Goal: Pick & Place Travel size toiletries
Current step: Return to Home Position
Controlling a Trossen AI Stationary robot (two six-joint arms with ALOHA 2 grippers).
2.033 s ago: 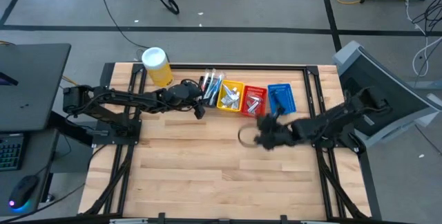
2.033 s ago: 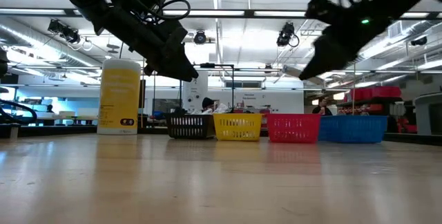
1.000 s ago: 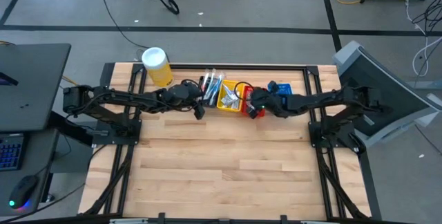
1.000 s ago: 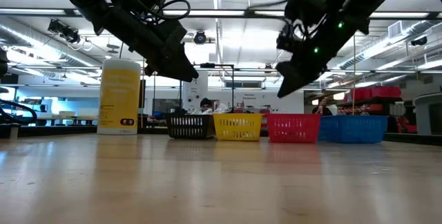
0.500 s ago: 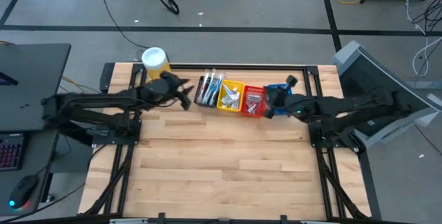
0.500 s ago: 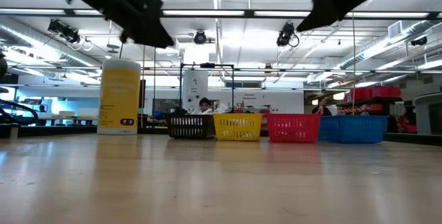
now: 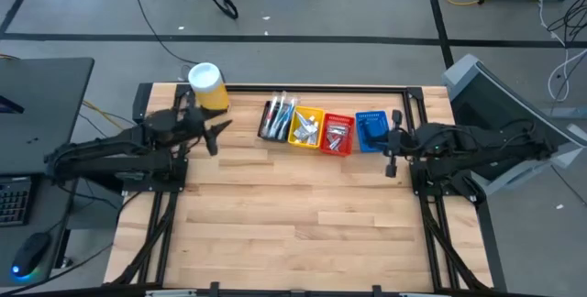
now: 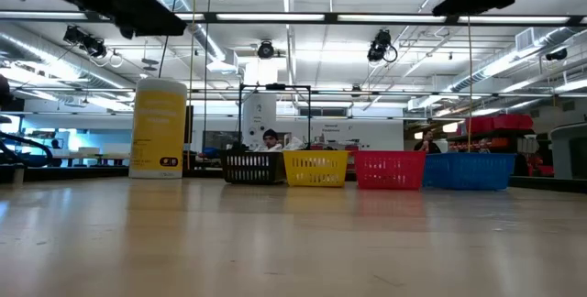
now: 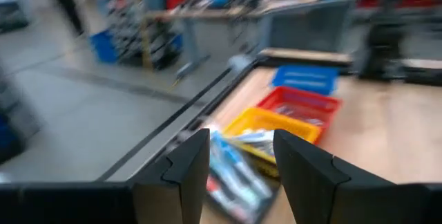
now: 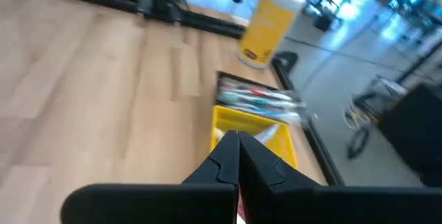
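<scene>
**Toiletries in the baskets, both arms out at the sides**

Travel size toiletries lying in the row of little baskets at the far middle of the tabletop. Pale sticks and tubes in the black basket at the left end. More small pieces in the yellow basket and the red basket, with the blue basket at the right end.

Probably light, stiff and a little slick, being small plastic and metal. Best taken from above, across the narrow middle of one piece. Worth minding the basket walls, and the chance of lifting two pieces at once.

Left pincer spread open and empty, out to the left near the yellow canister. Right pincer closed, nothing seen between its fingers, just right of the blue basket. By the look of it, the wind-down of the job, with nothing in hand.

Hard to make out:
- From table height, only basket walls visible, contents hidden behind them.
- From above, single pieces too small to name one by one.
- In the low view, both arms cut off at the upper edge.
- Cannot make out any piece outside the baskets.
</scene>
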